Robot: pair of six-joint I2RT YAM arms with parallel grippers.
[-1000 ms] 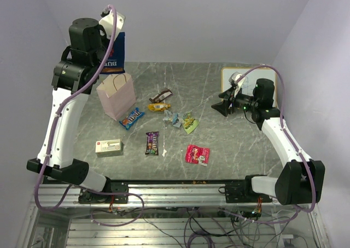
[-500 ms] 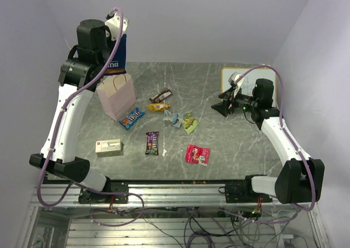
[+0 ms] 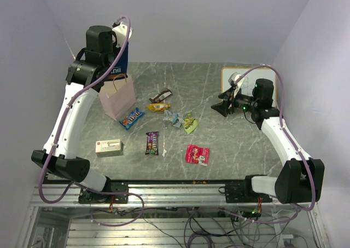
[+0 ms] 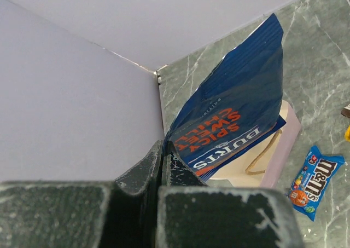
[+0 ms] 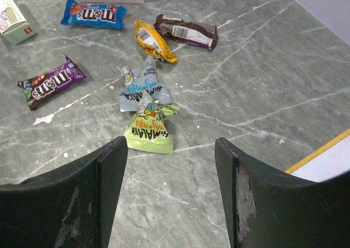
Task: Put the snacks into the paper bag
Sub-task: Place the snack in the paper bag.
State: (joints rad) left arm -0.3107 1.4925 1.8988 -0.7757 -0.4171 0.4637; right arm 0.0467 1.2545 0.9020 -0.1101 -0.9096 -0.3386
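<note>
My left gripper (image 4: pixel 164 149) is shut on a corner of the large dark blue snack packet (image 4: pixel 235 111), which hangs right over the open mouth of the pale pink paper bag (image 4: pixel 281 144). From above, the left gripper (image 3: pixel 122 44) holds the packet (image 3: pixel 121 63) high over the bag (image 3: pixel 117 97). On the table lie a blue M&M's packet (image 3: pixel 132 118), a purple one (image 3: pixel 152 143), a red-pink one (image 3: pixel 197 154), a yellow one (image 3: pixel 159 107), a brown bar (image 3: pixel 161 97), a silver one (image 5: pixel 139 84) and a green one (image 5: pixel 150 128). My right gripper (image 5: pixel 170 149) hovers open just short of the green packet.
A pale beige box (image 3: pixel 108 146) lies at the front left of the table. A white framed whiteboard (image 3: pixel 229 75) sits at the back right, behind the right arm. Walls close the table at the back and both sides.
The left arm has come down a little with the dark blue packet, keeping it over the paper bag. The right arm has not moved.
</note>
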